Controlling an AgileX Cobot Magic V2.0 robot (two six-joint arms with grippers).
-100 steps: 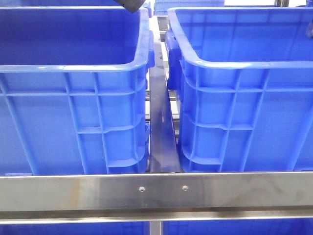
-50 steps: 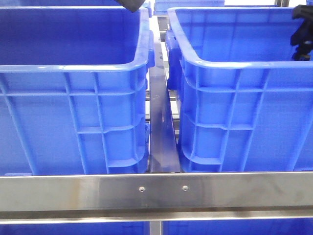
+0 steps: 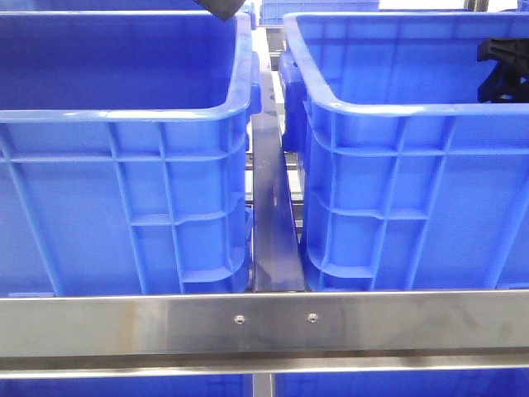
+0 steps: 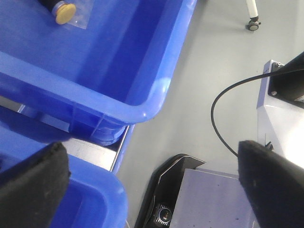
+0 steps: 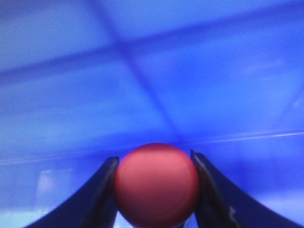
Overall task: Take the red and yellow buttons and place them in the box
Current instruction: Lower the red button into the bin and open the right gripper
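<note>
My right gripper (image 5: 154, 160) is shut on the glossy red button (image 5: 156, 186), which fills the gap between the two dark fingers. Blurred blue crate wall lies behind it. In the front view the right arm (image 3: 504, 70) hangs inside the right blue crate (image 3: 397, 107) near its right edge. My left gripper (image 4: 152, 190) is open and empty, its black pads (image 4: 33, 176) wide apart, over a crate corner and the grey floor. The orange-yellow button (image 4: 64, 13) lies in a clear bag on the bottom of a blue crate (image 4: 142, 107), far from the left fingers.
The left blue crate (image 3: 124, 116) stands beside the right one with a dark metal rail (image 3: 271, 215) between them. A steel bar (image 3: 264, 324) crosses the front. A bit of the left arm (image 3: 221, 8) shows at the top. A black cable (image 4: 221, 95) and robot base (image 4: 209, 199) lie below.
The right arm has come further into the front view from the right edge, moving left over the right crate. The left arm has not moved.
</note>
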